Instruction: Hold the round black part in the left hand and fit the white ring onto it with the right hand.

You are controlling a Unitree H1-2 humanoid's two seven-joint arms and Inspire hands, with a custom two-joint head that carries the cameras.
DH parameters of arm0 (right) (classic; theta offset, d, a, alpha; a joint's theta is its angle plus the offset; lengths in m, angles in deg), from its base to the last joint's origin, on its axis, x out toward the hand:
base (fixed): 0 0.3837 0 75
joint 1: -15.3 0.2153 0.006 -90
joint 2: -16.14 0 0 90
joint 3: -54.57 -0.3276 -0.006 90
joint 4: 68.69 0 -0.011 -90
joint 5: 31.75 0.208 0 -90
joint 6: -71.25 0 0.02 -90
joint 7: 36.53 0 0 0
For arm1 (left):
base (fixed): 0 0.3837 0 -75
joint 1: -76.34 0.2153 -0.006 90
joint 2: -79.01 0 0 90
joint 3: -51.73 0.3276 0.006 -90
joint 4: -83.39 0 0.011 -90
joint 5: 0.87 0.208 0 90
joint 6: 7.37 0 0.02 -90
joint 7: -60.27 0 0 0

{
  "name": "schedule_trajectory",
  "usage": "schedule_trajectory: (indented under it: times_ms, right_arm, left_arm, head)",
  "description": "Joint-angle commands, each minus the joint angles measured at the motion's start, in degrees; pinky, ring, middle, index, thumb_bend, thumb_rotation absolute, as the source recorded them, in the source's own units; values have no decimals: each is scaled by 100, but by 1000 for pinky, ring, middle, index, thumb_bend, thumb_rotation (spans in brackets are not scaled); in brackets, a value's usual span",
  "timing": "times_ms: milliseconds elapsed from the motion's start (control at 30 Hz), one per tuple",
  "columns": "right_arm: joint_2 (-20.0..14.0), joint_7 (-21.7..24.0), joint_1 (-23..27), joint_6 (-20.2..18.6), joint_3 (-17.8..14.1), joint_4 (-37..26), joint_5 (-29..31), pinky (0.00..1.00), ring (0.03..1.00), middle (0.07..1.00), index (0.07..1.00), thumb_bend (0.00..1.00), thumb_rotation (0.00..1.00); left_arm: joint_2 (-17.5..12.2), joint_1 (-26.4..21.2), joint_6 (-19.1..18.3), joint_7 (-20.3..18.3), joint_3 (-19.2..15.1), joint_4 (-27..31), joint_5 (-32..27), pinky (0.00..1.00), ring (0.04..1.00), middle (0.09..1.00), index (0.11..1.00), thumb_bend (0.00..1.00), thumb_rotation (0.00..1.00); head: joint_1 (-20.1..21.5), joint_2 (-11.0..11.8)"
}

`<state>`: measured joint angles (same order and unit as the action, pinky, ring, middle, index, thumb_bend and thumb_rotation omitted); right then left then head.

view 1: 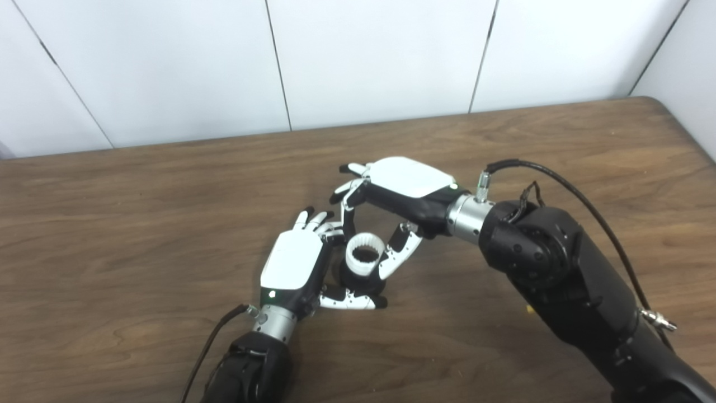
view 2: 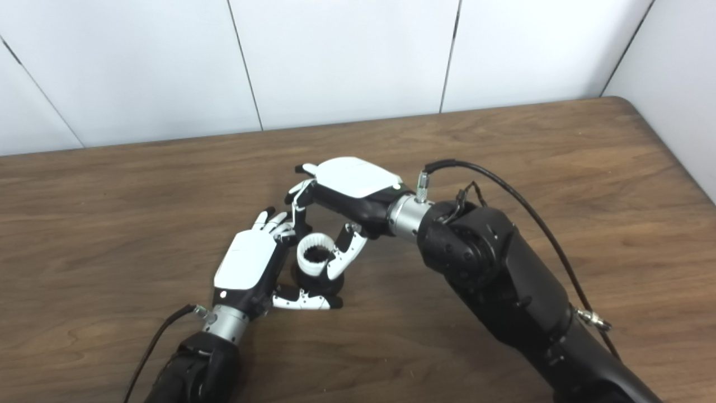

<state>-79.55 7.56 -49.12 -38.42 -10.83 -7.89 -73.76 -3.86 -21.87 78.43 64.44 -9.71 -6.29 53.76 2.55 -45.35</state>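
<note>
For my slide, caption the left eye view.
Left hand steadies the round black part on the wooden table while the right hand pinches the white ring atop it.

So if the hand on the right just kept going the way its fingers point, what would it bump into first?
Probably the left hand. The right hand points left and down, gripping the white ring on the black part; depth is hard to judge.

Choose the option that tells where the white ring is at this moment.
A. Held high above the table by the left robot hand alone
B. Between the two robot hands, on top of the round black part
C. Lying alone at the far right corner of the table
B: the white ring sits on the round black part, between the left robot hand and the right robot hand.
</note>
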Motion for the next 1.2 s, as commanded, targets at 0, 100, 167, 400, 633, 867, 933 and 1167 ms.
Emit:
schedule_trajectory:
  times_ms: [0, 100, 167, 400, 633, 867, 933, 1167]
  right_arm:
    - [38, -202, 128, 195, -63, -21, -55, 1000, 1000, 841, 482, 526, 139]
    - [56, -242, 116, 242, -59, 39, -53, 1000, 1000, 841, 482, 526, 138]
    - [68, -273, 114, 288, -37, 96, -84, 1000, 1000, 840, 482, 526, 138]
    - [116, -321, 81, 431, -45, 260, -78, 1000, 1000, 839, 482, 526, 139]
    - [121, -319, 72, 486, -58, 349, -137, 1000, 1000, 838, 482, 526, 140]
    - [164, -339, 104, 514, -73, 426, -217, 1000, 1000, 839, 482, 526, 138]
    - [167, -374, 121, 568, -89, 457, -209, 1000, 1000, 836, 482, 526, 137]
    - [174, -372, 179, 576, -147, 501, -188, 1000, 1000, 836, 482, 526, 137]
  left_arm:
    - [22, 24, -98, -277, 133, -115, 113, 1000, 914, 792, 484, 523, 49]
    - [29, 22, -110, -272, 136, -109, 89, 1000, 912, 791, 484, 523, 49]
    - [37, 20, -133, -290, 137, -97, 76, 1000, 914, 793, 484, 523, 48]
    - [51, 21, -140, -277, 140, -80, 46, 1000, 911, 790, 484, 523, 48]
    - [37, 12, -179, -291, 158, -49, 81, 1000, 914, 792, 484, 524, 49]
    - [26, 8, -166, -279, 166, -46, 44, 1000, 913, 789, 484, 524, 48]
    - [29, 10, -176, -288, 167, -40, 43, 1000, 912, 791, 484, 524, 48]
    - [28, 5, -217, -294, 188, -43, 91, 1000, 910, 791, 484, 524, 49]
  head:
    - [-3, -8]
    - [-21, -15]
    - [-31, -22]
    - [-46, -31]
    - [-22, -57]
    - [17, -74]
    - [17, -74]
    - [33, -73]
